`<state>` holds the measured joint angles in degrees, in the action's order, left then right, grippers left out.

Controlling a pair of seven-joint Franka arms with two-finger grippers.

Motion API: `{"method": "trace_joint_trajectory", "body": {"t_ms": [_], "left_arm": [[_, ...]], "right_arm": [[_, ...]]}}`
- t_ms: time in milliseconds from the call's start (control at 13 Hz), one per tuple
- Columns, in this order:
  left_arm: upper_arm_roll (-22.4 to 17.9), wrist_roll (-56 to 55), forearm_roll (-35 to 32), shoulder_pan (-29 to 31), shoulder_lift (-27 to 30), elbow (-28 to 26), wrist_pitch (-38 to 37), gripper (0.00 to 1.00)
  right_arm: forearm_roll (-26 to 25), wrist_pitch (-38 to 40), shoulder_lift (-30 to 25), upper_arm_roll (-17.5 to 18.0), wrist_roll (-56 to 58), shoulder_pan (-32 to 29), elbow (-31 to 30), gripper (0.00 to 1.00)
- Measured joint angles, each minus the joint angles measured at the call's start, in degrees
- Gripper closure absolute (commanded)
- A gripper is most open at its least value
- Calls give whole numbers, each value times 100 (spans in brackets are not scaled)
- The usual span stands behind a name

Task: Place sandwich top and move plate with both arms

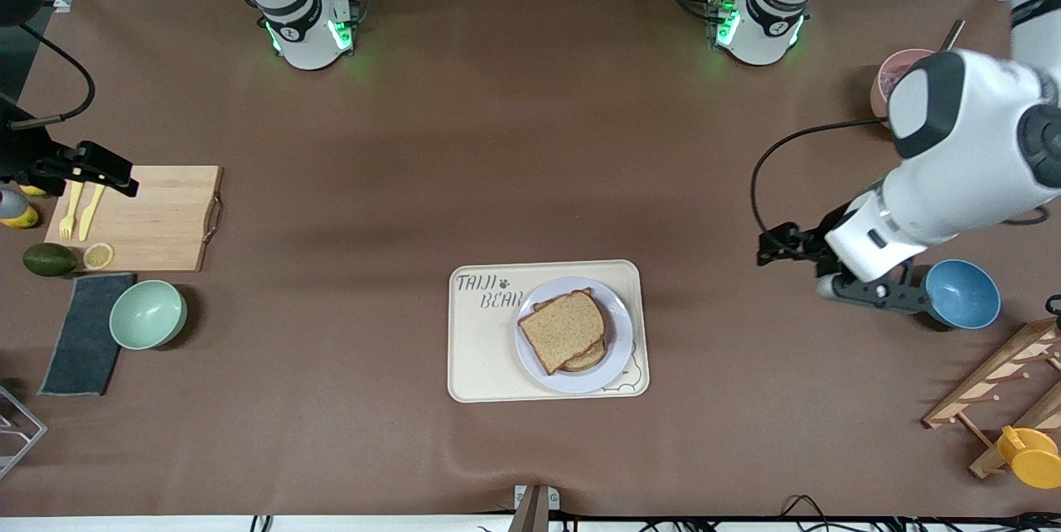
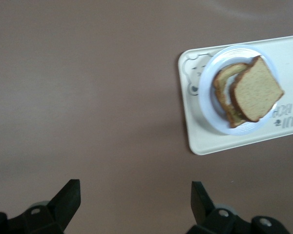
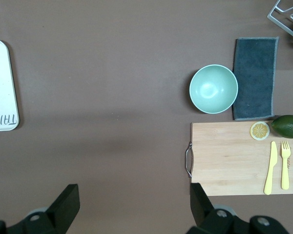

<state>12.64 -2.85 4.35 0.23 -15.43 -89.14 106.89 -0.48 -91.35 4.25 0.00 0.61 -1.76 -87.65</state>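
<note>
You see the speckled brown bread slice (image 1: 566, 327) lying askew on another slice on the round white plate (image 1: 617, 354), which sits on the cream rectangular tray (image 1: 481, 350). Your left gripper (image 1: 808, 265) hangs open beside the blue bowl (image 1: 966, 293); your right gripper (image 3: 132, 207), open too, seems to hover over the wooden cutting board (image 1: 157, 217).

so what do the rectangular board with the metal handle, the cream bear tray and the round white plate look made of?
Rectangular board with the metal handle: looks like wood, matte, with pale grain lines; the handle seems to be bent wire.
Cream bear tray: probably plastic or melamine, smooth, with a moulded rim and printed lettering.
Round white plate: smooth and slightly glossy, ceramic or plastic; cannot tell which.
</note>
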Motion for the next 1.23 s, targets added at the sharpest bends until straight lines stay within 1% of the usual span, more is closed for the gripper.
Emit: {"method": "trace_joint_trajectory", "body": {"t_ms": [153,384,537,767,844,997,1228], "left_arm": [[-7,-70,-464,20,306,88,-536,0],[-22,-79,-641,149,500,481,-1311,0],[-41,-88,-651,317,508,659,-1471,0],[-57,-91,-652,643,639,781,-1490,0],[-57,-91,-652,694,757,804,-1561,0],[-54,-91,-652,706,993,808,-1965,0],[-49,-91,-652,731,1156,805,-2192,0]], "right_arm": [[0,0,0,0,0,0,1,0],[0,0,0,0,0,0,1,0],[0,0,0,0,0,0,1,0],[0,0,1,0,0,0,1,0],[0,0,1,1,0,1,1,0],[0,0,1,1,0,1,1,0],[0,0,1,1,0,1,1,0]]}}
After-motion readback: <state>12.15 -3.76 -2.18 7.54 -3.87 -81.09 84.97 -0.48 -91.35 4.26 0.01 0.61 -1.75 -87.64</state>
